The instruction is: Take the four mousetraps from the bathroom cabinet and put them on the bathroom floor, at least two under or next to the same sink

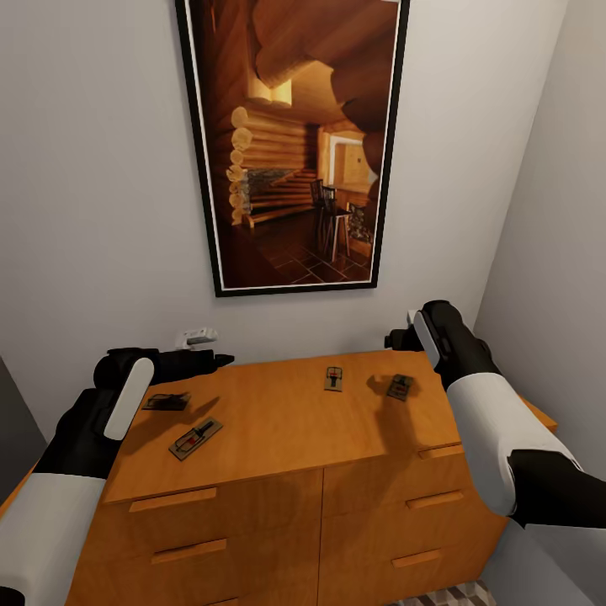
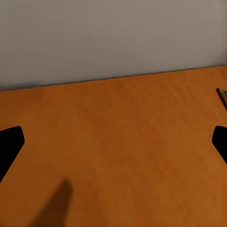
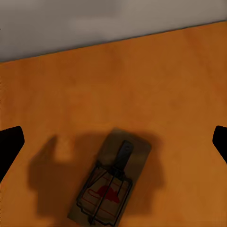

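Cabinet (image 1: pixel 278 421): four mousetraps on top, none lifted.
Right gripper (image 3: pixel 113 142): jaws wide open, empty, above rightmost mousetrap (image 3: pixel 109 182).
Left gripper (image 2: pixel 113 142): jaws wide, empty, over bare wood.
Advice: centre right jaws across board's narrow width, descend flat, close gently clear of wire.

2 arms (image 1: pixel 484 396) (white shells, black joints) with black fingertips (image 3: pixel 9 144).

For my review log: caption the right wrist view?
Open right hand poised above a mousetrap on the cabinet top.
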`<state>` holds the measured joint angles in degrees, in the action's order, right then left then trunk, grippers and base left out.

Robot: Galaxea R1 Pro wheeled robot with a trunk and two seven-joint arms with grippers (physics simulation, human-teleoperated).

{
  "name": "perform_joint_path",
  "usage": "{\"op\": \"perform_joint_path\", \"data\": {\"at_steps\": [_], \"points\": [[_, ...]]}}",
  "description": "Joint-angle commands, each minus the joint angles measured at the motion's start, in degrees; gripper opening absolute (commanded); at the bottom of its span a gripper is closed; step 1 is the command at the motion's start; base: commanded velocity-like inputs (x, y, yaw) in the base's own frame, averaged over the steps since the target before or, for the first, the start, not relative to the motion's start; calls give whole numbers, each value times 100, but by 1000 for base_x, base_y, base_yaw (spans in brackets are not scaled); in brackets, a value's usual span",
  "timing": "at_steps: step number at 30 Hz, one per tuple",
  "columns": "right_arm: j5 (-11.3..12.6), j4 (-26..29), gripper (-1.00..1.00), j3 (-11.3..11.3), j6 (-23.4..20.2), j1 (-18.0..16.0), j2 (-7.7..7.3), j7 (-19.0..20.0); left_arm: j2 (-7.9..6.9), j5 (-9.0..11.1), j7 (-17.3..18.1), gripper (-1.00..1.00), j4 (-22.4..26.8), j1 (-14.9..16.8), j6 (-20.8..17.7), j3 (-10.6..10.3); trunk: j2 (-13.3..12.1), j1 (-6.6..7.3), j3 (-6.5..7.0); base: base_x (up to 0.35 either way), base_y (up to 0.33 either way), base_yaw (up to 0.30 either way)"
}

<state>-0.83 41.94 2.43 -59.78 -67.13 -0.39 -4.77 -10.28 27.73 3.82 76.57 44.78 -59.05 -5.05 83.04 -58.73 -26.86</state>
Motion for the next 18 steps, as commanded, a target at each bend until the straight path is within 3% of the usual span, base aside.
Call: {"op": "perform_joint_path", "data": {"at_steps": [1,18], "points": [[-5,-3,100,8,-22,-6,4,-8,-3,-41,40,100,0,5,-15,-5,4,0,-7,0,0,0],[16,-582,100,16,-22,-10,27,-7,-5,-40,37,100,-18,5,-16,-5,4,0,-7,0,0,0]]}}
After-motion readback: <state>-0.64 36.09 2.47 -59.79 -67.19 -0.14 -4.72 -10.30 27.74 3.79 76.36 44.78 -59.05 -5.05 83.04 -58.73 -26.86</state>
